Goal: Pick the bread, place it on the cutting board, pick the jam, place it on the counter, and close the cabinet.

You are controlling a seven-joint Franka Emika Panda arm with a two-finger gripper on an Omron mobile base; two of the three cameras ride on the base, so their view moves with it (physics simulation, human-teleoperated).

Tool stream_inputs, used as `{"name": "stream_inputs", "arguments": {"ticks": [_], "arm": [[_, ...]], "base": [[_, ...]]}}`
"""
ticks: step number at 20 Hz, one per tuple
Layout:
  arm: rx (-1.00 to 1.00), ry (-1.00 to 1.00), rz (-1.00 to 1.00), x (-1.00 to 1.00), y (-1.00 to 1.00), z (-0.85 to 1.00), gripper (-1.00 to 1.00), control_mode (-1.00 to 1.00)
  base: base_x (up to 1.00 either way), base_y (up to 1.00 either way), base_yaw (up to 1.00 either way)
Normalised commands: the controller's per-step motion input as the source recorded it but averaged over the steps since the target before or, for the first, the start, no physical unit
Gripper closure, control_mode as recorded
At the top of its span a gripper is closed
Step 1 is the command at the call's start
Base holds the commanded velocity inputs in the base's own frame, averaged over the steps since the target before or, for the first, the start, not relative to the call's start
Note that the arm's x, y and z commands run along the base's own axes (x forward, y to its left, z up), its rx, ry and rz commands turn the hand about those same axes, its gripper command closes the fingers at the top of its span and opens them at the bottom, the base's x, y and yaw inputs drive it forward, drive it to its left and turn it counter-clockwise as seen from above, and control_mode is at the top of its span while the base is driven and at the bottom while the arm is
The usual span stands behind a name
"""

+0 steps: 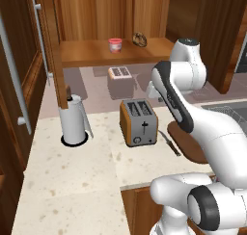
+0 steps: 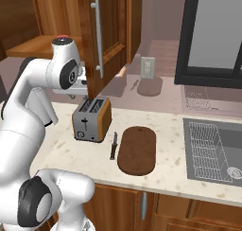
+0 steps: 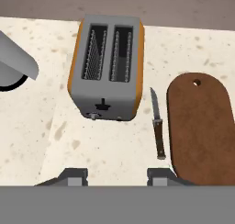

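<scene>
No readable text, label, brand, number or sign shows anywhere. The toaster [image 3: 106, 66] carries only a plain dark lever mark on its grey front, and the jam [image 1: 115, 45] jar's pale band bears no legible lettering.

Arm raised and folded, hand pointing downward.
Gripper [image 3: 117, 176] open wide, nothing between the two dark fingertips [image 3: 73, 175]; white links bent at the elbow.

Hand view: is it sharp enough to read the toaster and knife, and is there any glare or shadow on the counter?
Hand view: toaster slots and knife are crisp, no glare, only soft shadows on the counter. Left base view: the wall behind mirrors the toaster faintly, and the jam looks small and soft.
</scene>
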Motion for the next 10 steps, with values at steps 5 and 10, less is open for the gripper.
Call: {"name": "stream_inputs", "arguments": {"ticks": [5,10], "arm": [[0.00,-0.03,0.00,-0.04,0.00,0.01,-1.00,-1.00],[0.00,-0.08,0.00,-0.05,0.00,0.07,-1.00,-1.00]], "base": [[0.00,0.00,0.00],[0.00,0.00,0.00]]}}
